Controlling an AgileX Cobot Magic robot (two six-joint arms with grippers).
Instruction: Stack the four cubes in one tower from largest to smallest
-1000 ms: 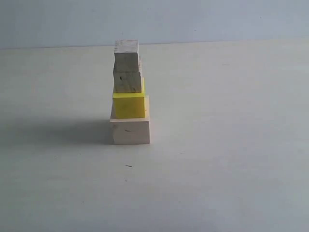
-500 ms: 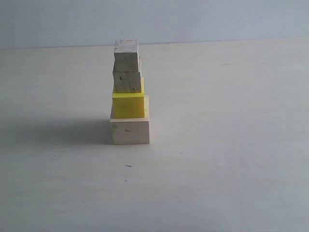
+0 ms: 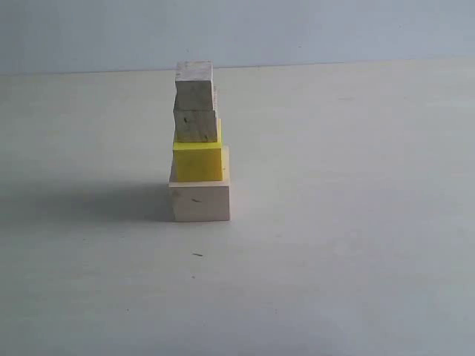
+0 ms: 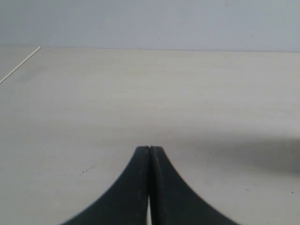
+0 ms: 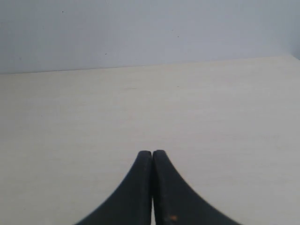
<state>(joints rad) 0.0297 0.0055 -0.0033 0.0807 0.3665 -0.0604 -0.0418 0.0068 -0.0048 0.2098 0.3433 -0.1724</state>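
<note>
Table [image 3: 356, 222]: pale, matte, light wood tone; far edge meets plain blue-grey wall [image 3: 334, 30]. Tower [image 3: 198, 141] upright, left of table middle: pale wood cube [image 3: 200, 202] at base, then yellow cube [image 3: 198, 162], speckled tan cube [image 3: 197, 126], greyish-white cube [image 3: 194, 85] on top. Shadow [image 3: 89, 200] lies toward table's left side. Left gripper [image 4: 149, 149] and right gripper [image 5: 152, 152]: jaws pressed together, above tabletop.

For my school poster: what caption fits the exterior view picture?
Tower of four cubes on a pale table, biggest at the bottom, smallest on top.
</note>
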